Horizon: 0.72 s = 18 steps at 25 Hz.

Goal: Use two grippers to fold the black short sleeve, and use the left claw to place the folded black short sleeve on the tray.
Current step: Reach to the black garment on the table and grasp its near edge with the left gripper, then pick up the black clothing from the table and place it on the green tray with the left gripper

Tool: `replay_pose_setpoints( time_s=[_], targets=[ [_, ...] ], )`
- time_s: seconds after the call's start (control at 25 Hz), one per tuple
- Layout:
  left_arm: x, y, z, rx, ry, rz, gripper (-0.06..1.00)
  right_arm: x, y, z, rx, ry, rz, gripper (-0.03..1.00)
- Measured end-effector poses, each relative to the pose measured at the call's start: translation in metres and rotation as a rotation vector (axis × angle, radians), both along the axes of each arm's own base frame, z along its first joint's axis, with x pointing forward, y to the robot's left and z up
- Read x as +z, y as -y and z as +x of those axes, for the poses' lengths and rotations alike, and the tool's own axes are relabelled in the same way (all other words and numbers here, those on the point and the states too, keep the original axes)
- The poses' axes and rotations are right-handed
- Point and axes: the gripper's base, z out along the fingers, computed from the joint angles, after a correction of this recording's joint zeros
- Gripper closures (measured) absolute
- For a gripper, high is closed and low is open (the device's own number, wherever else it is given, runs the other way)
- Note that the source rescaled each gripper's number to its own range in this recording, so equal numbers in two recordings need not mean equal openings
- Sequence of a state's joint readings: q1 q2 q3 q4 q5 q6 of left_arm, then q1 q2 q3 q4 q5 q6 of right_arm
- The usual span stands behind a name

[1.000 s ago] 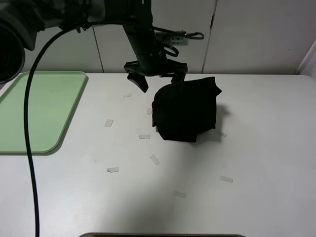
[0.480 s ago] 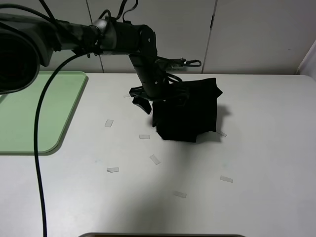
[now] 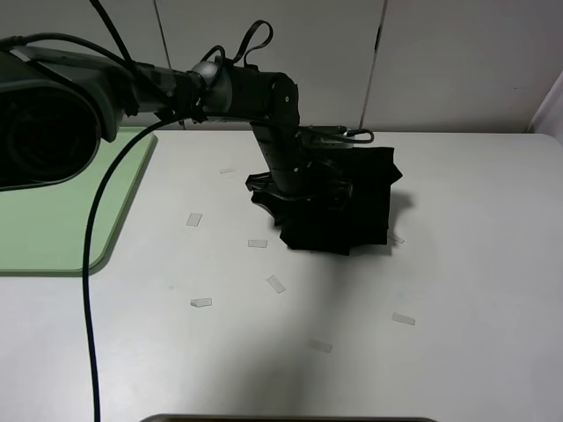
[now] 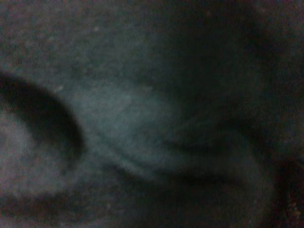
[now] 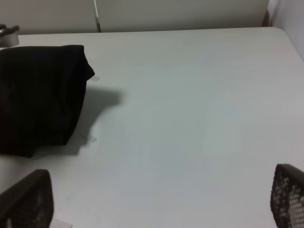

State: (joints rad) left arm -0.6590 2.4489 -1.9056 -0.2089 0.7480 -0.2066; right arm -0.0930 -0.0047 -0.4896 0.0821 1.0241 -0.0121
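The black short sleeve lies as a folded black bundle on the white table, right of centre. My left gripper is pressed down into the bundle's left part, its fingers spread wide and half sunk in the cloth. Only dark fabric fills the left wrist view. The light-green tray sits at the far left with nothing on it. My right gripper is open, with bare table between its fingertips. The bundle lies ahead and to the left of it. In the exterior high view the right arm is out of frame.
Several small strips of clear tape dot the table, such as the tape piece in front of the bundle and the tape piece to the right. White wall panels close off the back edge.
My left arm has come down and moved right, from above the bundle's back-left corner into the cloth. The bundle is pushed slightly flatter. The right gripper has not moved.
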Motion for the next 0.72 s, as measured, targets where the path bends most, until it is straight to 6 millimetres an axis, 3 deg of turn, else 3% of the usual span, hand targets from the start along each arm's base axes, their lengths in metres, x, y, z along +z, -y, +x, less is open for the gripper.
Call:
replay_pose_setpoints(
  time_s=[0.04,0.24,0.36,0.72],
  targets=[
    [0.0000,0.0000,0.0000,0.000,0.000,0.000,-0.03,0.0000,0.0000,0.0000,0.000,0.000,0.000,-0.03],
    [-0.0023,0.0011,0.0013,0.002,0.013,-0.004,0.29,0.0000,0.0000,0.0000,0.000,0.000,0.000,-0.03],
    [-0.0045,0.0011,0.0014,0.003,0.012,-0.002,0.41,0.0000,0.0000,0.0000,0.000,0.000,0.000,-0.03],
    [0.0051,-0.0051,0.0063,-0.051,-0.018,0.079,0.47,0.0000,0.0000,0.0000,0.000,0.000,0.000,-0.03]
  ],
)
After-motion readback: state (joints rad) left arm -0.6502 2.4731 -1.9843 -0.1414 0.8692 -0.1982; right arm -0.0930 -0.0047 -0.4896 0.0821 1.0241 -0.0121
